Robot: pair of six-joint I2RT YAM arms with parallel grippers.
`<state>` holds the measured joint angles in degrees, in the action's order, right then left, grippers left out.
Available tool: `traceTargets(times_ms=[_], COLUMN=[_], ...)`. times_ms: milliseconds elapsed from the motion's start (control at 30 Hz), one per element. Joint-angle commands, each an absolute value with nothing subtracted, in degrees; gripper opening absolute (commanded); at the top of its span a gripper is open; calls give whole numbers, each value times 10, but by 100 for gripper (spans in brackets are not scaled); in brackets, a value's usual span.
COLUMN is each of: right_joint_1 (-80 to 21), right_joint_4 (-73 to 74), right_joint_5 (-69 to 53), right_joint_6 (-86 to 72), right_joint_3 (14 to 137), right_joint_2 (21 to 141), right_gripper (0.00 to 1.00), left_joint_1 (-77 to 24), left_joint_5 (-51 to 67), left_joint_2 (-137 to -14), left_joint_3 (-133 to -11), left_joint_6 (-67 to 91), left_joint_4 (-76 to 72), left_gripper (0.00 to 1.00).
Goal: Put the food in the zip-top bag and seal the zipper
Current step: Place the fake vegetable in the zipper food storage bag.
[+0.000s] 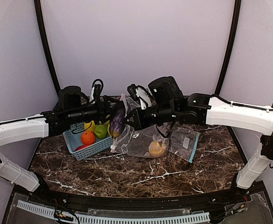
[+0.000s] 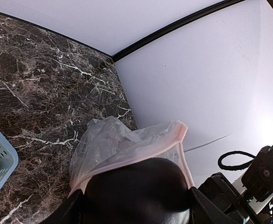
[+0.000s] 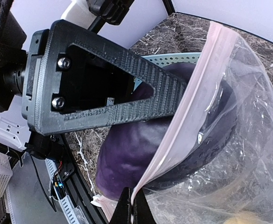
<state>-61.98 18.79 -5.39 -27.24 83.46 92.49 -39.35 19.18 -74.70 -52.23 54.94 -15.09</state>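
We are seeing the purple eggplant point(image 3: 127, 154) sitting half inside the mouth of the zip-top bag point(image 1: 143, 142), just right of the basket point(image 1: 96, 148). The left gripper point(image 1: 111, 115) is clamping the eggplant between its fingers point(image 3: 127, 100), and the right gripper point(image 3: 131, 209) is pinching the bag's pink zipper rim point(image 3: 183, 116), closed tight on the plastic. A yellowish piece point(image 1: 157, 149) is lying inside the bag, farther right of the basket. In the basket an orange point(image 1: 88, 137), a green apple point(image 1: 100, 131), a lemon point(image 1: 90, 125) and a red piece point(image 1: 80, 147) are lying. A second bag point(image 1: 185, 142) is resting on the marble table point(image 1: 127, 172), well right of the basket.
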Motion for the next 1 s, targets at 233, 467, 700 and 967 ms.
traceTargets(times_ms=[233,467,700,967], right_joint_1=[-602,-601,-595,-588], right_joint_4=[123,111,101,101], right_joint_5=[-60,-73,-71,-68], right_joint_6=[-327,-328,-344,-349], right_joint_3=[797,787,775,769], right_joint_2=[910,905,896,893], right_gripper=[0,0,0,0], left_joint_1=[-439,-455,-475,-475], left_joint_5=[123,110,63,73], left_joint_2=[-759,-783,-787,-786], left_joint_3=[-485,-482,-492,-513], left_joint_6=[574,569,547,511], left_joint_4=[-220,-239,-210,-173], left_gripper=[62,62,64,81])
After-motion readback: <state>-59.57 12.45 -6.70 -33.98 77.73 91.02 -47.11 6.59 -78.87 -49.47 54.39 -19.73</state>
